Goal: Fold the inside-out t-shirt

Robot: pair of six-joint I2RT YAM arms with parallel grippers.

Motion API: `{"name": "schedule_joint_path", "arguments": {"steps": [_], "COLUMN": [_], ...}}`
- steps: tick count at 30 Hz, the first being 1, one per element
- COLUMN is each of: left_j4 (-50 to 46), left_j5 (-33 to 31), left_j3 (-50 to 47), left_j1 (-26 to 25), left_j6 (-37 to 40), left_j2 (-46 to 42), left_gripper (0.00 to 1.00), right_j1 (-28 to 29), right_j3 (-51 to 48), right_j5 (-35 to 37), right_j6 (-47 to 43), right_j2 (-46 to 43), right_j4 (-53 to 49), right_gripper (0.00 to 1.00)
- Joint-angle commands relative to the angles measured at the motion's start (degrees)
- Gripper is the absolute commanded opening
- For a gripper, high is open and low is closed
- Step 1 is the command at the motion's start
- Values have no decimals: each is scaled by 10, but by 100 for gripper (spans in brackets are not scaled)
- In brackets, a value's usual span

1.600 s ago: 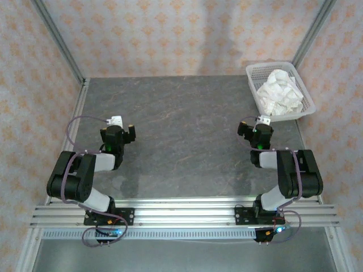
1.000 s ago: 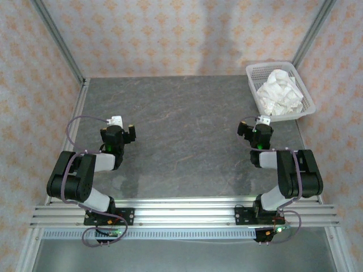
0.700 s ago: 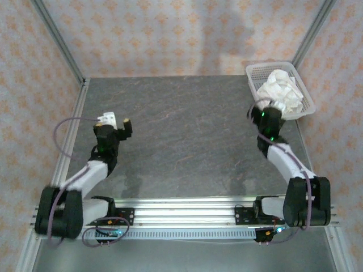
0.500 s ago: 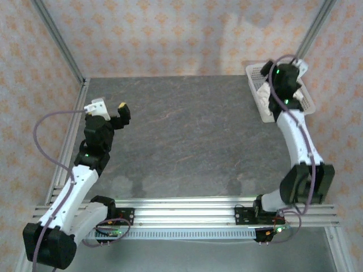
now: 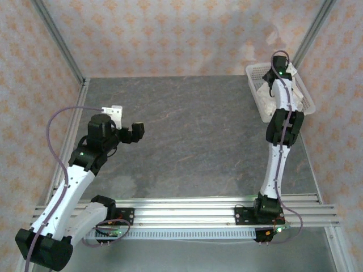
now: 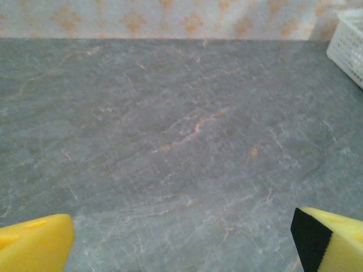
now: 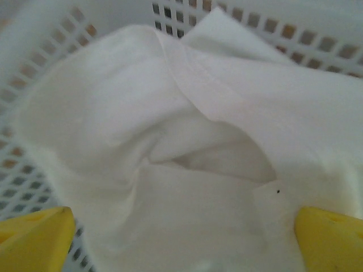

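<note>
Table (image 5: 187,136): mottled grey, stone-like, with thin orange-brown veins. Walls (image 5: 170,34): pale pink with a repeating orange floral motif. Basket (image 7: 283,34): white mesh, its holes seemingly tan, though blurred. T-shirt (image 7: 142,113): plain white to cream, with one tiny dark speck. Left gripper (image 6: 181,238) and right gripper (image 7: 184,226): yellow fingers (image 6: 34,246), one left finger faced in black. Arms (image 5: 68,187): white links, black joints, small green lights. Cable (image 5: 57,113): purple. Rails (image 5: 187,207): silver

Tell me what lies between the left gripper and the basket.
Bare grey table, seen in the top view, runs from the left gripper to the basket holding the t-shirt.
</note>
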Motion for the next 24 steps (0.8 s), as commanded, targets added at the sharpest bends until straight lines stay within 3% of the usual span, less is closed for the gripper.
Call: {"name": "schedule_joint_path", "arguments": {"steps": [1,2,4,5,11,17,21,24], "left_j4": [-3,4,10,12,23,32,8,-23], "left_j5": [6,1,-7,-8,-9,12,22,29], "left_j3": [-10,-14,-15,-15,-13,-12,15,51], "left_j1": [-4,-4,-4,-4,-4,-7,-7,-7], "left_j6": [0,-7,-21,-26,-37,-72,-68,-57], "left_j2": [-1,-1,0,-1,-8,-24,-35,-25], "left_gripper": [100,100,100,100,100,100,100,100], "right_j1": [-14,-14,-14,-13,32,94,126,153], "right_j3": [71,70,60,53,-114,-258,-249,-170], "right_j5": [-47,-75,-103,-108,-72,-48,-92,-183], "right_j6": [-24,-30,-25,-24,-73,-53,-76,-104], "right_j2": [36,36,19,3,-199,-413,-517,-551], "right_j4": [-89,-85,-77,-73,88,206,236,231], "right_gripper": [83,66,12,0,0,0,0,0]}}
